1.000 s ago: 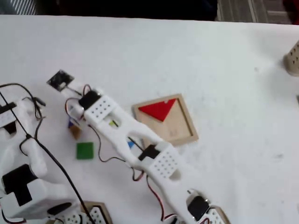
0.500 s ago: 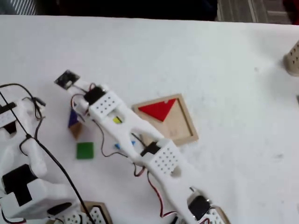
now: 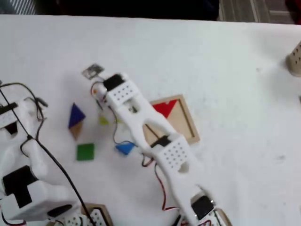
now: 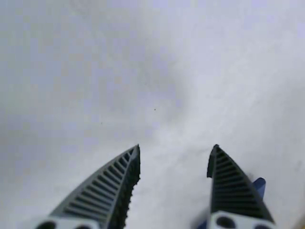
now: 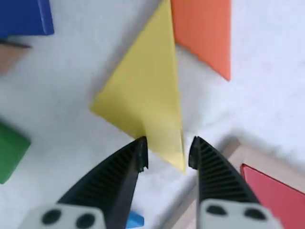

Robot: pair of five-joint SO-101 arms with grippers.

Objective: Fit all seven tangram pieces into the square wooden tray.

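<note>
The white table (image 3: 225, 61) carries a wooden tray (image 3: 190, 118) and, beside it, a blue triangle (image 3: 75, 115) touching a brown piece (image 3: 76, 131), a green square (image 3: 85, 152), a yellow triangle (image 5: 143, 95), an orange piece (image 5: 205, 33) and a small blue piece (image 3: 125, 148).

Strong, even light from overhead falls on the worktop (image 3: 211, 56), whose white surface is close to washed out, while the room beyond its edge at 12 o'clock lies dark. Shadows are soft and pale. A thin grey one hugs the right arm (image 3: 141, 122) and the wooden tray (image 3: 186, 125) at its 5 o'clock edge. Beneath the left tool (image 4: 176, 147) the surface shows faint grey mottling. Near the right tool (image 5: 169, 140) the yellow piece (image 5: 143, 95) has a pale sheen on its lower part.
</note>
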